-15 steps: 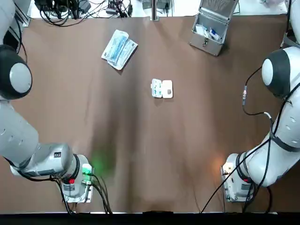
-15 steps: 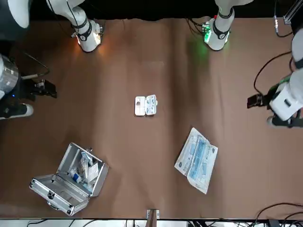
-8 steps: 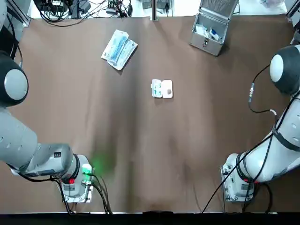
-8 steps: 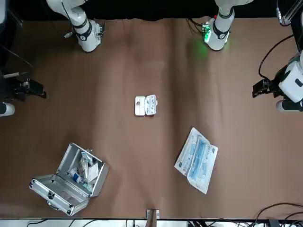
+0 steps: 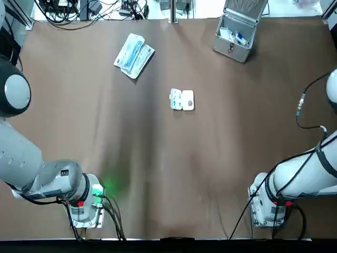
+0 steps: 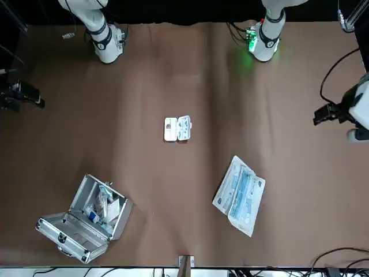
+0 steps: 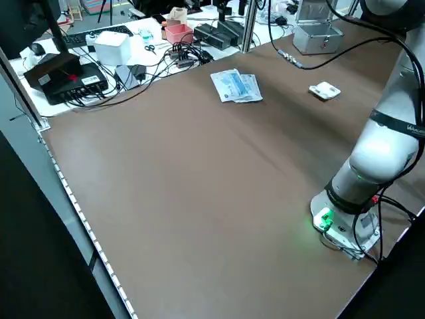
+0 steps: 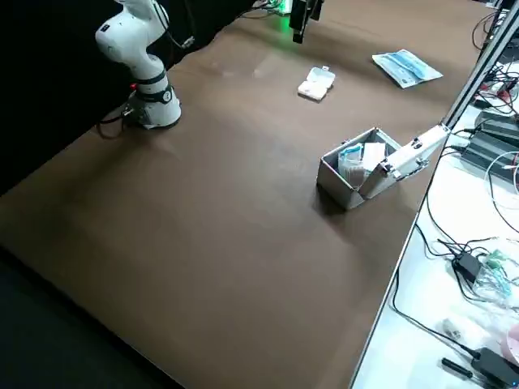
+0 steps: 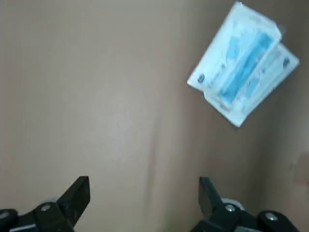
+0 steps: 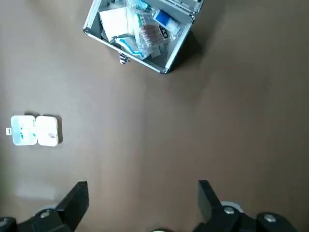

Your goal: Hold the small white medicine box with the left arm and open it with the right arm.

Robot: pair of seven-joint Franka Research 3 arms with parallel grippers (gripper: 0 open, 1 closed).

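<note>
**Both grippers wide open and off the box; box lies mid-table, halves spread**

Left gripper (image 9: 144, 195): jaws wide apart, holding nothing. It hangs above bare brown table (image 5: 158, 168) at the robot's left side. Its wrist view takes in the mask packets (image 9: 244, 63) farther out. In the front view it shows near the picture's right edge.

Right gripper (image 10: 141, 195): jaws also wide apart, nothing between them. It is up over the robot's right side of the table, and its wrist view looks down on both the medicine box and the open metal case (image 10: 140, 34). In the front view it is at the picture's far left edge.

Small white medicine box (image 5: 182, 99): near the table's middle, flat on the surface, with two halves side by side. One half shows pale blue marks and the other is plain white. It is well apart from both grippers and touches nothing else.

The mask packets lie farther from the robot and to its left of the box, two overlapping clear wrappers with blue inside. The metal case sits at the far right corner, lid up, with small packages inside.

Both arm bases are at the near edge, the left one lit green.
</note>
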